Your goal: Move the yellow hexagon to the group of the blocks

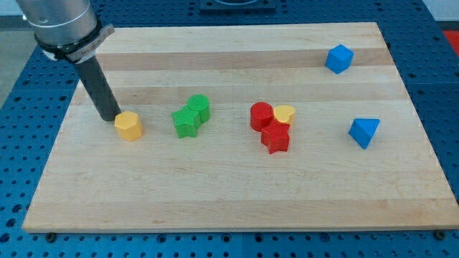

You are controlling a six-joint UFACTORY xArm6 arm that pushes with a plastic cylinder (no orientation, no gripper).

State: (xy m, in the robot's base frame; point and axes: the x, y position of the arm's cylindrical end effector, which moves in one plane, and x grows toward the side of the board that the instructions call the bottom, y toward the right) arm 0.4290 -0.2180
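Note:
The yellow hexagon [129, 125] lies on the wooden board [237, 193] at the view's left. My tip [112, 117] stands just left of it and slightly above, touching or nearly touching its upper left side. To the hexagon's right lie a green star [186, 122] and a green cylinder [199, 107], touching each other. Further right is a cluster: a red cylinder [261, 115], a yellow heart [285, 114] and a red star [275, 137].
A blue cube [339, 58] sits near the view's top right. A blue triangular block [364, 132] lies at the right. The board rests on a blue perforated table [29, 136].

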